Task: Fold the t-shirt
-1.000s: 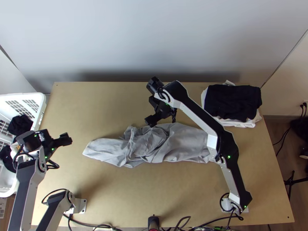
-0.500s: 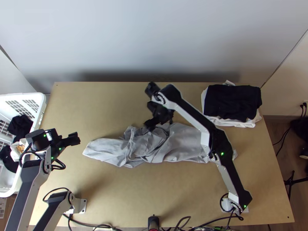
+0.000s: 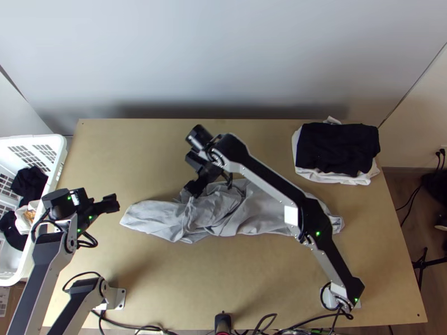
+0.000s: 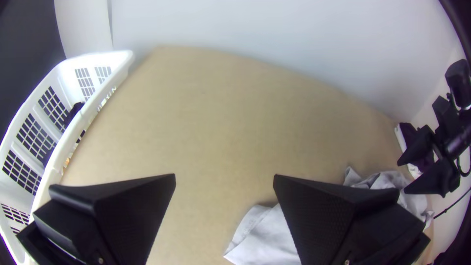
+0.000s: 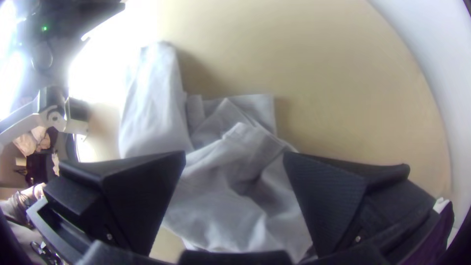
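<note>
The grey t-shirt point(image 3: 251, 211) lies bunched and wrinkled in a long strip across the middle of the table. Over its far edge, left of centre, hangs my right gripper point(image 3: 193, 190); in the right wrist view the gripper point(image 5: 235, 157) is open above the grey cloth point(image 5: 221, 196), its fingers wide apart with a raised fold between them. My left gripper point(image 3: 114, 202) stays off the shirt's left end, above bare table. The left wrist view has this gripper point(image 4: 224, 179) open and holding nothing, with a corner of the shirt point(image 4: 270, 235) beyond one finger.
A stack of folded black and white clothes point(image 3: 338, 148) sits at the table's far right corner. Beside the left edge stands a white laundry basket point(image 3: 56, 153) with dark and light clothes. A wall borders the table's far side.
My right gripper has moved left along the shirt's far edge. The left gripper has shifted slightly right. The shirt lies as before, with more of its right end uncovered by the arm.
</note>
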Robot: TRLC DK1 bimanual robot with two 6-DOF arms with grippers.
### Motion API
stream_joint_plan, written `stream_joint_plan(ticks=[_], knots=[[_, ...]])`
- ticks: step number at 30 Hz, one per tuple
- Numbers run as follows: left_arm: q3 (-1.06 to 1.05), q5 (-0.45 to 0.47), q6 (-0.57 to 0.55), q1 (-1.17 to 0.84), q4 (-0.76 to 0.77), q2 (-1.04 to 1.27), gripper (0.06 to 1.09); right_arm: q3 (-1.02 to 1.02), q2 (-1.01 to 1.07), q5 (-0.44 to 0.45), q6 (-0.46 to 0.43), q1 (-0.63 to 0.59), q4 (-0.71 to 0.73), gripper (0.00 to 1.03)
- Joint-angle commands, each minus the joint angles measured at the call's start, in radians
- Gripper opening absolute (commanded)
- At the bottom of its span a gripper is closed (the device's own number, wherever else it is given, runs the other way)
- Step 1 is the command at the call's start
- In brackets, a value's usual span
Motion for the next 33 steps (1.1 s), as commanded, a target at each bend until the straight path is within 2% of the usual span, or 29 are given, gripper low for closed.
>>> stream_joint_plan(ticks=[1,4,6,11,12,13,15,16,19,23,33], knots=[[-0.019,0.000,-0.002,-0.002,0.004,-0.005,1.03,0.002,0.031,-0.001,-0.005,0.080,0.040,0.92],[-0.028,0.000,-0.015,-0.003,0.006,-0.006,1.03,0.002,0.058,-0.001,0.020,0.091,0.030,0.92],[-0.031,0.000,-0.018,-0.006,0.009,-0.006,1.03,0.002,0.084,-0.001,0.040,0.092,0.007,0.88],[-0.031,0.000,-0.019,-0.008,0.012,-0.008,1.03,0.000,0.116,-0.001,0.069,0.088,-0.023,0.88],[-0.031,0.000,-0.019,-0.008,0.012,-0.009,1.03,0.000,0.116,-0.001,0.069,0.086,-0.025,0.84],[-0.033,0.000,-0.019,-0.008,0.012,-0.009,1.03,0.000,0.113,-0.001,0.074,0.083,-0.025,0.71],[-0.034,0.000,-0.021,-0.008,0.012,-0.011,1.03,0.000,0.101,-0.001,0.077,0.078,-0.006,0.20],[-0.034,0.000,-0.019,-0.008,0.012,-0.012,1.03,0.000,0.095,-0.001,0.078,0.075,0.015,0.02],[-0.037,0.000,-0.022,-0.008,0.012,-0.022,1.03,-0.001,0.067,0.001,0.080,0.066,0.029,0.03],[-0.042,0.000,-0.022,-0.008,0.011,-0.031,1.03,-0.010,-0.002,0.022,0.104,0.055,0.121,0.03],[-0.056,0.000,-0.031,-0.022,0.009,-0.040,1.03,-0.015,-0.144,0.283,0.074,0.022,0.372,0.03]])
